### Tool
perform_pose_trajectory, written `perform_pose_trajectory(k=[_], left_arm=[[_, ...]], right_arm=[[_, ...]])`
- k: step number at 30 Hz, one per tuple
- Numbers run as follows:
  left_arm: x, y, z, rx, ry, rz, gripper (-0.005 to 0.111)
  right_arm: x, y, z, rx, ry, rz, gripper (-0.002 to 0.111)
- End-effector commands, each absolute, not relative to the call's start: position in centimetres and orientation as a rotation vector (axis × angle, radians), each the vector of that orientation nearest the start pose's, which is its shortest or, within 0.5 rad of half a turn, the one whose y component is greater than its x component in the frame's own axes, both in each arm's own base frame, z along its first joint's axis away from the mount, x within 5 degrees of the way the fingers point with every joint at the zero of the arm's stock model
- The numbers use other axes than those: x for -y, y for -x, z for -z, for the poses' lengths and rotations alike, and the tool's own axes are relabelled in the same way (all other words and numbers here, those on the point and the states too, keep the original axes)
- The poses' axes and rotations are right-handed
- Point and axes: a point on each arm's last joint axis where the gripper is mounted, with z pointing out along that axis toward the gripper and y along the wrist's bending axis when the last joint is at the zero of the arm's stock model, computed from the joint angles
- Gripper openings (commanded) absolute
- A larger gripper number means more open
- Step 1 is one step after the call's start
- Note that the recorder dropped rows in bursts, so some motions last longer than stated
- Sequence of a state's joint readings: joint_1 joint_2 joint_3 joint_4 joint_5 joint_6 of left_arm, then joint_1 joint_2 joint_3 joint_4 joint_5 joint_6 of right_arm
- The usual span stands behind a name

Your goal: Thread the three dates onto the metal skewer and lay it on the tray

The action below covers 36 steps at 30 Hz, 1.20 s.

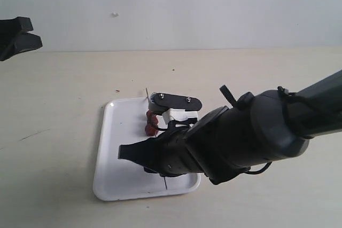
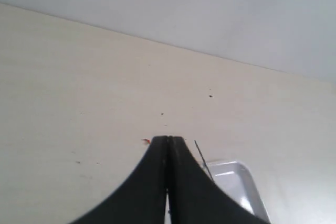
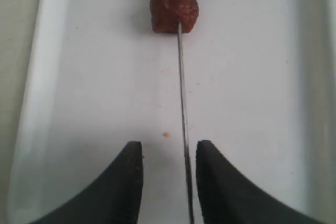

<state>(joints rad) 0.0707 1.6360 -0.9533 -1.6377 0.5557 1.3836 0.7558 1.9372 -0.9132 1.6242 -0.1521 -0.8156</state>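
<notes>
My right fingers [image 3: 126,182] stand parted over the tray [image 3: 94,77], with a clear gap between the two tips. The metal skewer [image 3: 182,87] runs through that gap, nearer one finger than the other. A thin strip of white shows on either side of it, so I have no hold on it. The rod lies along the tray's length and enters the nearest of the dates [image 3: 175,11]. A second date touches it from behind, cut off by the edge of the right wrist view, and I cannot see a third there. A small orange-brown crumb [image 3: 166,135] lies on the white floor just beside the rod, near my fingertips.

In the exterior view my right arm [image 1: 256,132] reaches in from the right and covers much of the tray, which lies flat on the pale desk [image 1: 59,105]. The dates show there as a red-brown cluster inside the tray, close against the arm. One end of the skewer shows past the far rim and the other shows below the arm, near the near rim.

My left fingers [image 2: 152,182] are pressed together tip to tip with nothing between them. They are up at the far left of the exterior view, well apart from the tray
</notes>
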Motion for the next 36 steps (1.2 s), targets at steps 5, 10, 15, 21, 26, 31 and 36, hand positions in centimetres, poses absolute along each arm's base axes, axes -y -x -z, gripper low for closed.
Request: perform_pose_trajectory(k=[5, 10, 15, 21, 26, 31, 36], left_arm=[[4.1, -31.5, -25.9, -1.951, -0.213, 0.847, 0.000], [4.2, -27.4, -29.3, -1.847, -0.266, 0.764, 0.000], [4.4, -21.3, -31.8, -1.722, -0.315, 0.680, 0.000], [4.3, -13.0, -32.0, -1.556, -0.315, 0.528, 0.000], [3.7, -7.7, -30.2, -1.421, -0.263, 0.389, 0.000], [3.5, -4.4, -28.1, -1.292, -0.244, 0.319, 0.000], [3.3, -4.1, -26.0, -1.293, -0.229, 0.306, 0.000]], right_arm=[[-23.8, -26.5, -15.0, -2.468, 0.058, -0.537, 0.036], [-23.2, -26.3, -18.1, -2.343, 0.251, -0.463, 0.036], [-19.6, -25.9, -20.3, -2.220, 0.201, -0.169, 0.036], [-14.6, -23.8, -23.2, -2.072, 0.051, 0.074, 0.026], [-13.3, -21.8, -26.5, -1.954, 0.095, -0.028, 0.002], [-11.6, -19.9, -29.2, -1.858, 0.074, -0.113, 0.000], [-11.1, -16.4, -31.2, -1.742, 0.288, -0.331, 0.000]])
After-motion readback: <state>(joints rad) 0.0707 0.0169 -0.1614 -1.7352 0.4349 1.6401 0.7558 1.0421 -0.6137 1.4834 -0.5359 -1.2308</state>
